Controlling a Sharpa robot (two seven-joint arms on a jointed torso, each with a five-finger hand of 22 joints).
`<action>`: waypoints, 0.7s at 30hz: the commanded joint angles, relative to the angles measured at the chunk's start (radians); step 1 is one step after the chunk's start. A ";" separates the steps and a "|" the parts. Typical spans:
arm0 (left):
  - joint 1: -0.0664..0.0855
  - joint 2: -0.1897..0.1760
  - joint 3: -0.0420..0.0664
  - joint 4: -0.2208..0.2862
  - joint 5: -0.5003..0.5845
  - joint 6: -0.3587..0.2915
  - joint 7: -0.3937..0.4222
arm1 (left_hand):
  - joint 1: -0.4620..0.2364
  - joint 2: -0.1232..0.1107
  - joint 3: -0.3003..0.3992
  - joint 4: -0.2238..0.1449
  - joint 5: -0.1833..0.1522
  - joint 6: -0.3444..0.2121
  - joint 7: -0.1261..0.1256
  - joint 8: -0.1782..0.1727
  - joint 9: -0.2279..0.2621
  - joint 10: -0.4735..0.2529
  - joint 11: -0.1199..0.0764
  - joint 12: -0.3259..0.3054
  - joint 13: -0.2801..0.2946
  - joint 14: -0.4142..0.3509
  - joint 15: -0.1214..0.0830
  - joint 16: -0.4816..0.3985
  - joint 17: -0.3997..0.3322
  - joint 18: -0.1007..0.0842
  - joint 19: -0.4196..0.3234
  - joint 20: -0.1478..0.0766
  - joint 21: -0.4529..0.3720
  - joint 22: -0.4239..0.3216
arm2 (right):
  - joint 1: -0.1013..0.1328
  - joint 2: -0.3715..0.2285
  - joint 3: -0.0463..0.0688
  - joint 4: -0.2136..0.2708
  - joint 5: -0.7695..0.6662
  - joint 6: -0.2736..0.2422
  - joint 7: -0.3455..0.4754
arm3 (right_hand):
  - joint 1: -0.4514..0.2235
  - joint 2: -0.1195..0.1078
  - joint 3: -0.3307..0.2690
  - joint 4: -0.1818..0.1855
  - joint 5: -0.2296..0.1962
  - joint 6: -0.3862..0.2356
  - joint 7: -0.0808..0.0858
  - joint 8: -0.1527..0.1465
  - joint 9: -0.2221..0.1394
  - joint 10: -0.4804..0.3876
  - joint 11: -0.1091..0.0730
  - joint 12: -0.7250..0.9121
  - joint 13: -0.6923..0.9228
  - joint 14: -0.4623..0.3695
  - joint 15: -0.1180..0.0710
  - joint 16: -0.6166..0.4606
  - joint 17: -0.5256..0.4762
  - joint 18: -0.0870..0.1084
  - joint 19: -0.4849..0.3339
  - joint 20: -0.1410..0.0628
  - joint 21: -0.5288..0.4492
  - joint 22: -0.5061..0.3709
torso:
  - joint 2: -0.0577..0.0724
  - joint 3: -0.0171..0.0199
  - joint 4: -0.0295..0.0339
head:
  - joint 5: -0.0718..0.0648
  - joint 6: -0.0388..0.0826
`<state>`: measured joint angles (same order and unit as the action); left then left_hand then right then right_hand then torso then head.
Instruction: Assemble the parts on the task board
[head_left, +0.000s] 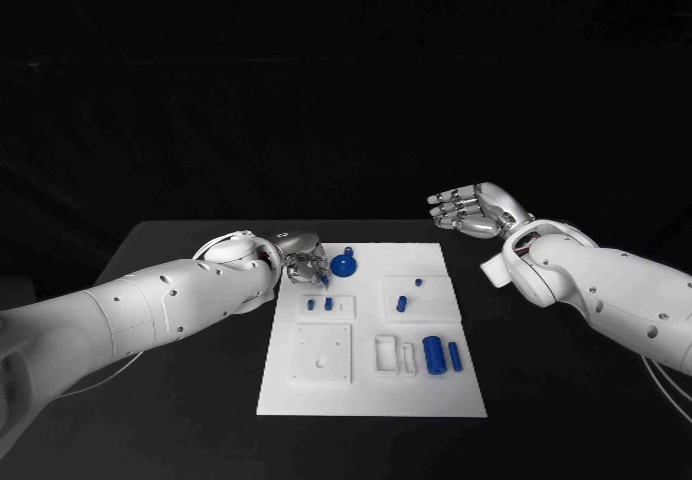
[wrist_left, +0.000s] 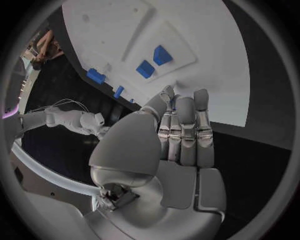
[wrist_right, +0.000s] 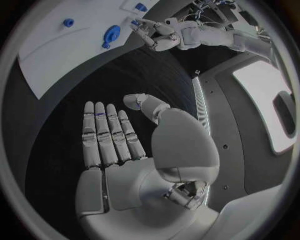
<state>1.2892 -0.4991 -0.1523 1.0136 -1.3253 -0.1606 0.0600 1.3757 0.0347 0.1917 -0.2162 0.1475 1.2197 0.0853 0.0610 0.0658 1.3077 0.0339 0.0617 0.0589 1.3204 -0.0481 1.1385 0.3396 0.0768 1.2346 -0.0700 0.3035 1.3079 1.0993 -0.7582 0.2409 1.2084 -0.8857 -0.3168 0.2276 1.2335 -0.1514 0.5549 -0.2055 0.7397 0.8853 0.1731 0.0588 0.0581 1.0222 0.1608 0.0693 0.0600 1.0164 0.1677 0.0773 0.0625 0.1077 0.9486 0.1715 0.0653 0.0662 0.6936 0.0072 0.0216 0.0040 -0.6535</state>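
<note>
The task board (head_left: 372, 385) lay flat at the middle of the black tabletop (head_left: 173, 250), its long side running away from the robot; no brand, label or legible writing could be made out on the board, the parts or the arms.

The left robot hand (head_left: 300, 262) sat over the board's far left corner, just beside a round blue part with a stem (head_left: 345, 264); in the head view its fingers were bunched downward, and whether they touched the board could not be told; in the left wrist view the fingers (wrist_left: 185, 131) lay straight and side by side with a small blue piece between them and the thumb, so the hand most likely held it.

The right robot hand (head_left: 476, 210) was raised beyond the board's far right corner, well apart from it, palm turned down; the right wrist view showed its fingers (wrist_right: 107, 134) extended and unloaded.

On the board, two short blue pegs (head_left: 319, 303) stood near the left hand; a small blue piece (head_left: 420, 282) and another (head_left: 402, 302) sat on a raised white block (head_left: 410, 295) at the right; two blue cylinders (head_left: 441, 354) lay side by side near the right edge, beside a small white frame (head_left: 387, 353); a square white plate (head_left: 323, 352) occupied the near left part.
</note>
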 joint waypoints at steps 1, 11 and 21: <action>-0.001 0.003 -0.001 -0.002 0.003 0.023 -0.003 | -0.001 0.010 -0.006 0.002 0.003 0.009 0.001 0.002 0.000 0.002 -0.001 -0.003 0.001 0.007 -0.001 -0.001 0.001 0.001 0.003 0.002 0.000 0.021 | 0.000 0.000 0.001 0.002 -0.001 0.012 0.008 | -0.003 0.004 0.007 -0.002 0.007 -0.006 0.000 -0.002 -0.001 -0.004 0.001 -0.002 -0.001 -0.006 0.001 -0.003 -0.001 0.013 -0.005 -0.002 0.001 -0.001 | 0.000 0.0009 0.0006 | 0.000 -0.001; -0.006 0.006 -0.009 -0.010 0.001 0.029 -0.004 | 0.001 0.012 -0.008 0.000 0.002 0.008 0.001 0.002 0.000 0.002 -0.001 -0.003 0.001 0.007 -0.001 -0.002 0.002 0.001 0.003 0.002 0.000 0.021 | 0.000 0.002 0.001 0.000 -0.001 0.012 0.009 | -0.003 0.004 0.007 -0.002 0.007 -0.006 0.000 -0.002 -0.001 -0.004 0.001 -0.002 -0.001 -0.006 0.001 -0.003 -0.001 0.013 -0.005 -0.002 0.001 -0.001 | 0.000 -0.0006 -0.0003 | 0.001 -0.003; -0.008 0.008 -0.010 -0.006 0.001 0.033 -0.003 | 0.002 0.013 -0.008 -0.001 0.002 0.008 0.001 0.002 0.000 0.001 -0.001 -0.003 0.001 0.006 -0.001 -0.002 0.002 0.001 0.003 0.002 0.000 0.021 | 0.000 0.003 0.001 -0.001 -0.001 0.012 0.009 | -0.003 0.004 0.007 -0.002 0.007 -0.006 0.000 -0.002 -0.001 -0.004 0.001 -0.002 -0.001 -0.006 0.001 -0.003 -0.001 0.013 -0.005 -0.002 0.001 -0.001 | 0.000 -0.0007 0.0007 | 0.000 -0.005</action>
<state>1.2851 -0.4953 -0.1606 1.0039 -1.3254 -0.1491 0.0569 1.3789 0.0398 0.1890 -0.2189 0.1461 1.2200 0.0893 0.0604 0.0646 1.3076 0.0339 0.0617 0.0587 1.3203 -0.0481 1.1385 0.3403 0.0764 1.2346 -0.0699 0.3035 1.3076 1.0993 -0.7560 0.2409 1.2070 -0.8857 -0.3166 0.2276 1.2335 -0.1514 0.5548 -0.2055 0.7397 0.8852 0.1731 0.0588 0.0581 1.0222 0.1608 0.0693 0.0600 1.0165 0.1676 0.0773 0.0625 0.1077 0.9486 0.1715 0.0653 0.0662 0.6935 0.0067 0.0218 0.0038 -0.6576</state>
